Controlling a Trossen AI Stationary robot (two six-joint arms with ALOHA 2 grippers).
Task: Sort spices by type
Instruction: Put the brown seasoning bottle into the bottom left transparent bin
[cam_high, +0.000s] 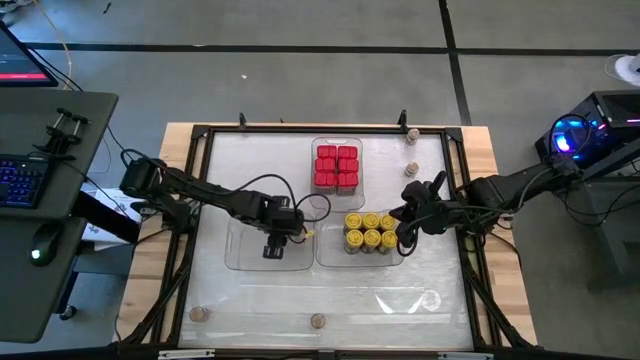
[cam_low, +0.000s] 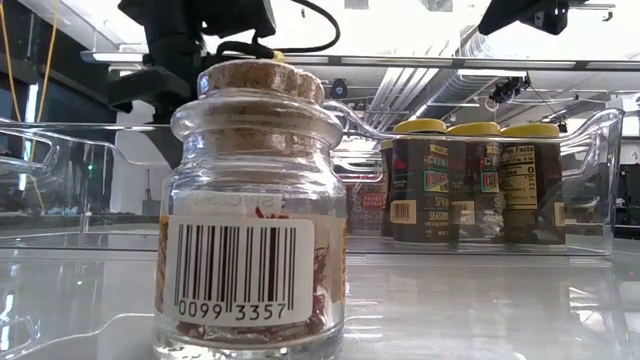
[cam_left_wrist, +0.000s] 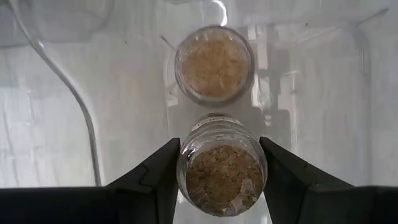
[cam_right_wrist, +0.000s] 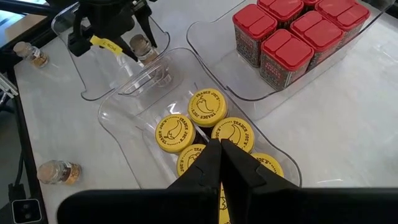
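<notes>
We hold left gripper (cam_high: 273, 246) w/ jaws half-open round cork jar (cam_left_wrist: 221, 164) over tray (cam_high: 240, 262); right gripper (cam_high: 404, 230) shut, empty.

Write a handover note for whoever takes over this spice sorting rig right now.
Left gripper: over the left tray, at a cork-topped jar; a second cork jar already stands in that tray.
Right gripper: shut, empty, above the yellow-lidded jars.
Done: six red boxes in the far tray; six yellow-lidded jars in the right tray.
Left: four loose cork jars, two near the table's far right corner, two along the near edge.
</notes>
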